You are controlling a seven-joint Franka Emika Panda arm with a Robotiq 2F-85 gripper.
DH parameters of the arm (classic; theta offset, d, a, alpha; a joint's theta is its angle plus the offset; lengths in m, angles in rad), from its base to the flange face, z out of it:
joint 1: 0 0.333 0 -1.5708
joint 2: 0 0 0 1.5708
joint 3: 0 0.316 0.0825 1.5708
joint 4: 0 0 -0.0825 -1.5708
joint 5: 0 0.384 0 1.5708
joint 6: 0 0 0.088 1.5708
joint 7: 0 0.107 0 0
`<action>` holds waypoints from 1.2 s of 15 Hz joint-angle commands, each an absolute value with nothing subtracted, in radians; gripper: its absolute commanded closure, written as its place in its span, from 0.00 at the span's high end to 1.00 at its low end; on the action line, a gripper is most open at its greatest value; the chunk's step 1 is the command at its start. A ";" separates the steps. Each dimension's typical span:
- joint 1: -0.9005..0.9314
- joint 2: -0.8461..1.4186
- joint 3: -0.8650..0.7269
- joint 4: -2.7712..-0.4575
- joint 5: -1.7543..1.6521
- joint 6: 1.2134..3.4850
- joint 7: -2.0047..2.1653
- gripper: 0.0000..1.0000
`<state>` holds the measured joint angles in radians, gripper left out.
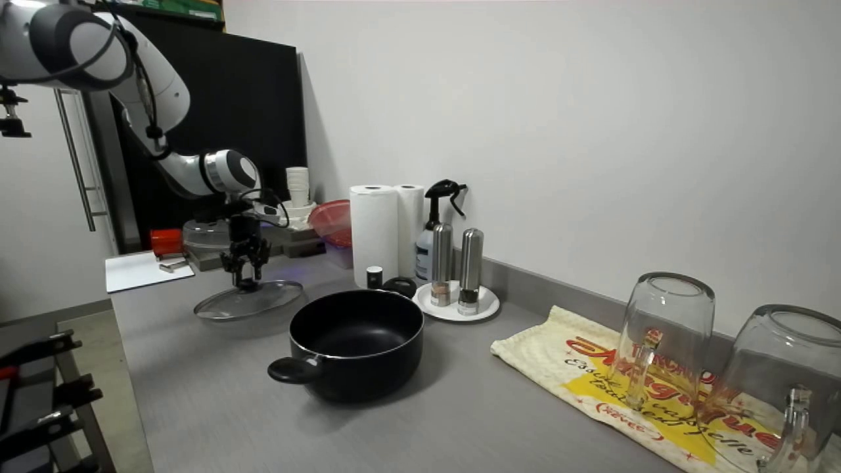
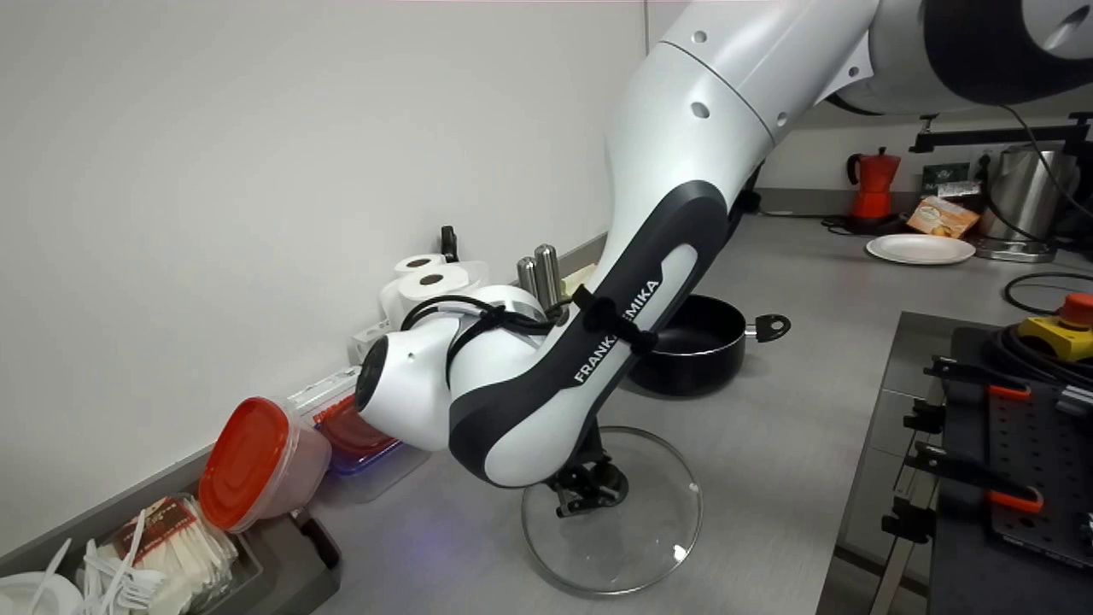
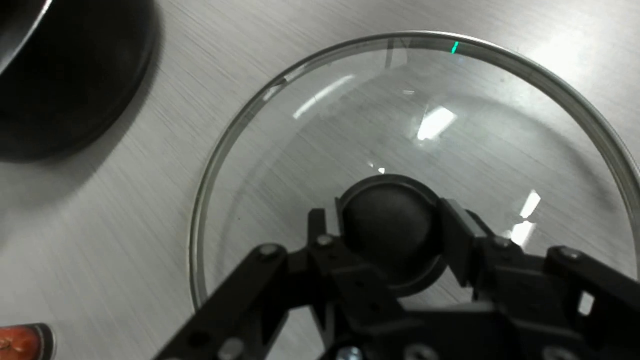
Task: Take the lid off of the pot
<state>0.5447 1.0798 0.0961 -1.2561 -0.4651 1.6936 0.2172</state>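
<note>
A round, see-through glass lid (image 2: 628,525) with a thin silvery rim is off the pot (image 1: 368,371), held by its black knob (image 3: 392,225), which faces up; whether its rim touches the table (image 1: 217,401) is unclear. In an exterior view, the lid is nearer the table's far left corner. Low, wide and black, the pot stands upright and open near it, one short handle (image 1: 295,370) toward the open edge, the other handle (image 1: 399,286) toward the raised back edge.
</note>
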 commanded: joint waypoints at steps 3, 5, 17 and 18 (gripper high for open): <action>0.550 1.101 0.082 -1.203 -0.398 1.653 0.265 0.24; 0.540 1.102 0.088 -1.202 -0.377 1.653 0.249 0.24; 0.458 1.077 0.112 -1.204 -0.267 1.669 0.174 0.24; 0.453 1.078 0.111 -1.201 -0.262 1.671 0.179 0.24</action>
<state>0.4671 1.0940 0.1077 -1.2158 -0.2974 1.6918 0.1947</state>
